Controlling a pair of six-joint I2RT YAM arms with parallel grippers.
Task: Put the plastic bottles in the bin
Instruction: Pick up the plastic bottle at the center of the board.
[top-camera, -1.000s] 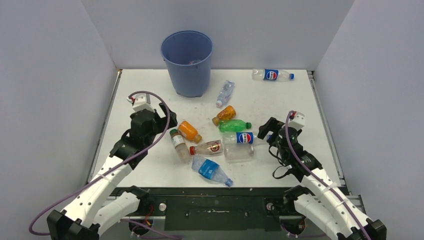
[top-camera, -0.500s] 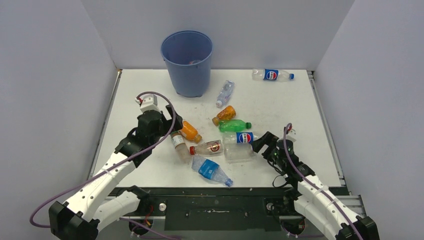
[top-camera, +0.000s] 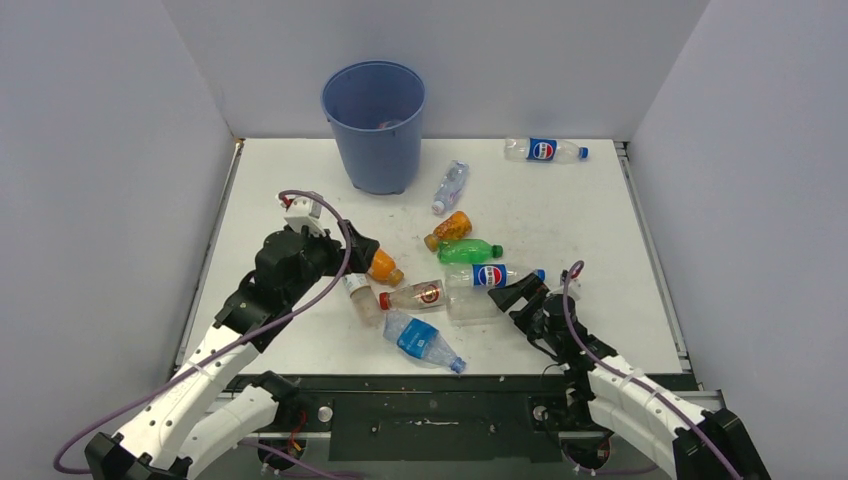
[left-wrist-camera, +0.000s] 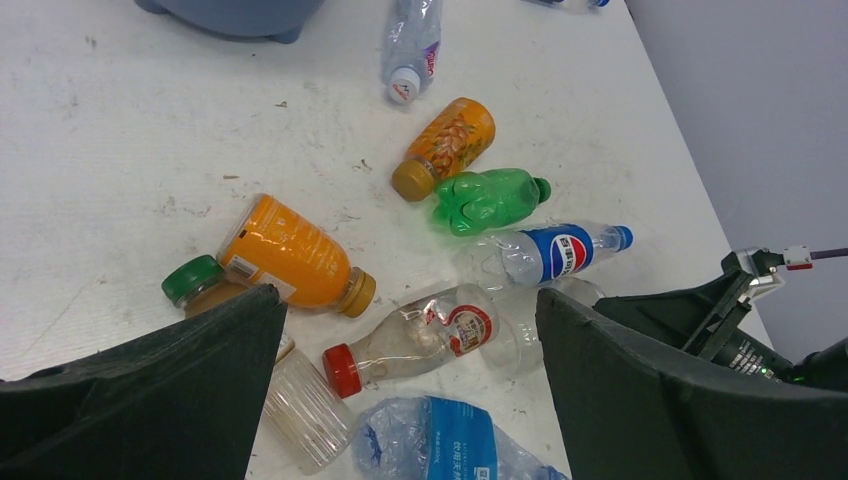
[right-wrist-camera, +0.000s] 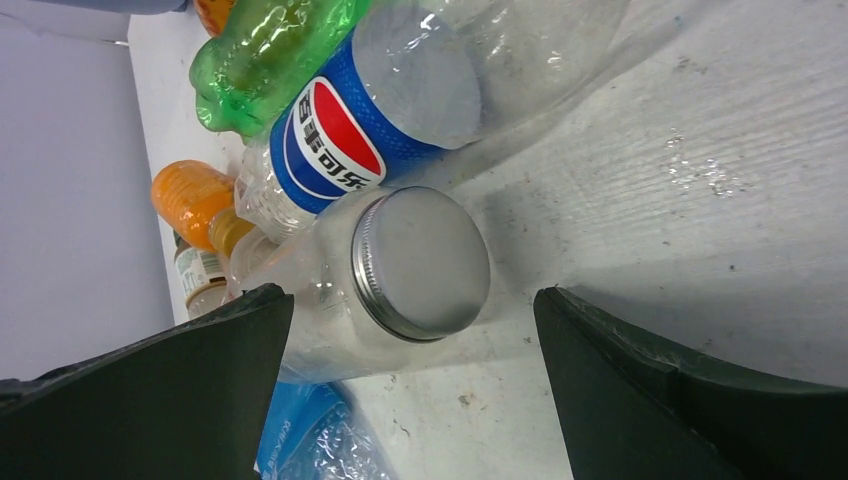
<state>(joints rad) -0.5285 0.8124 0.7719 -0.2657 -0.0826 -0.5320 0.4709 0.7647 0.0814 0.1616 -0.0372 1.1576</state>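
The blue bin (top-camera: 373, 125) stands at the back of the table. Several plastic bottles lie in a cluster mid-table. My left gripper (left-wrist-camera: 405, 300) is open above a clear red-capped bottle (left-wrist-camera: 430, 335), with an orange bottle (left-wrist-camera: 285, 250) and a green-capped one (left-wrist-camera: 195, 278) by its left finger. My right gripper (right-wrist-camera: 412, 295) is open and low, its jaws either side of the silver-lidded end of a clear bottle (right-wrist-camera: 420, 260) without touching it. A Pepsi bottle (right-wrist-camera: 370, 125) and a green bottle (right-wrist-camera: 265, 50) lie just beyond.
A crushed blue-labelled bottle (top-camera: 422, 341) lies near the front edge. A second orange bottle (top-camera: 448, 229) and a clear bottle (top-camera: 450, 186) lie toward the bin, and another Pepsi bottle (top-camera: 545, 150) lies at the back right. Grey walls enclose the table.
My left gripper has moved right, up to the cluster's left side. The right arm has dropped and reached left to the silver-lidded bottle, its jaws spreading a little wider.
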